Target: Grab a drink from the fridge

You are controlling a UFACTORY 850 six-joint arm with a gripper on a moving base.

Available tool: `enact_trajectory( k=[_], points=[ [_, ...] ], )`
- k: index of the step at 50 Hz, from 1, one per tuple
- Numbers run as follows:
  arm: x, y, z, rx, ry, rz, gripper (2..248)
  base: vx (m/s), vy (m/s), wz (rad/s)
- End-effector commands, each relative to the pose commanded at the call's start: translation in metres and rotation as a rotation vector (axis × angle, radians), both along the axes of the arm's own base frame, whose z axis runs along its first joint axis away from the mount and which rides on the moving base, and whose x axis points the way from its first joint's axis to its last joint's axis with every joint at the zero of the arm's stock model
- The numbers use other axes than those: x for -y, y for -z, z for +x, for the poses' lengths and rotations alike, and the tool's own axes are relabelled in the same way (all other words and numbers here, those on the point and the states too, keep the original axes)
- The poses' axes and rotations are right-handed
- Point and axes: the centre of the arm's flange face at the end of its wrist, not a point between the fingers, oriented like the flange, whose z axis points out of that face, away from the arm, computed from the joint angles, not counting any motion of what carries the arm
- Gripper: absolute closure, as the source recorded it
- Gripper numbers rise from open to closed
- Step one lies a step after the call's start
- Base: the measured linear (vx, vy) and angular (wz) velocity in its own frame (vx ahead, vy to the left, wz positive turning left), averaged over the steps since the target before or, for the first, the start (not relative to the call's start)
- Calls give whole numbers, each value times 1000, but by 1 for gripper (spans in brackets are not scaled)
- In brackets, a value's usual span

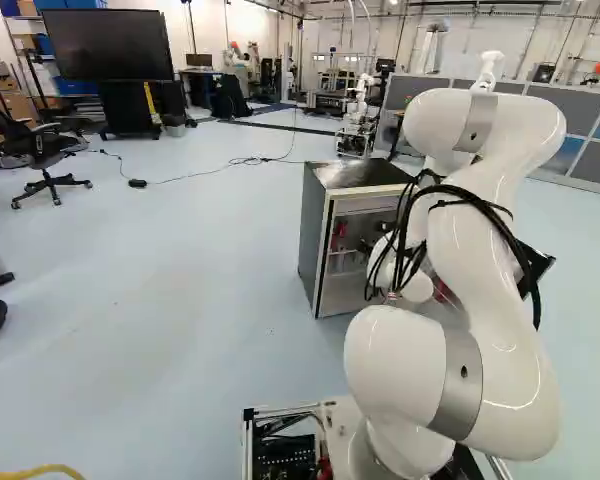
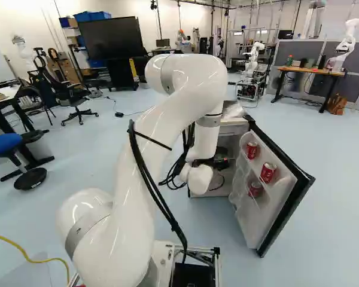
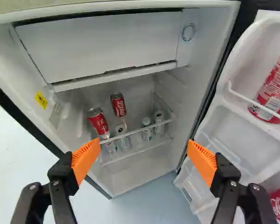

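I judge the reach is in hand: my tool [image 3: 143,150] is spread wide, holding nothing, before the open fridge [image 3: 206,44]. Red cans [image 3: 98,122] sit inside; next I should advance, centre on one and squeeze.

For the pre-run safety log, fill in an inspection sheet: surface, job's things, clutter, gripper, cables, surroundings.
Surface: pale floor under the fridge.
Job's things: door open; red cans and pale cans inside; more red cans in the door.
Clutter: nothing seen among the cans.
Gripper: jaws wide apart, holding nothing.
Cables: black ones along the arm; yellow one on the floor.
Surroundings: office chair, large screen, another robot.
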Motion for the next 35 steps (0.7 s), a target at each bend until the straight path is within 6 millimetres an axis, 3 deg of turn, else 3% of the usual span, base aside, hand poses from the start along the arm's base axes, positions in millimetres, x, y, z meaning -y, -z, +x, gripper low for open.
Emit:
enact_trajectory(
  k=[20, 35],
  points=[
    [13, 0, -1, 47, -130, 14, 3, 0, 0, 0],
    [34, 6, 16, 77, -129, -7, 3, 0, 0, 0]
  ],
)
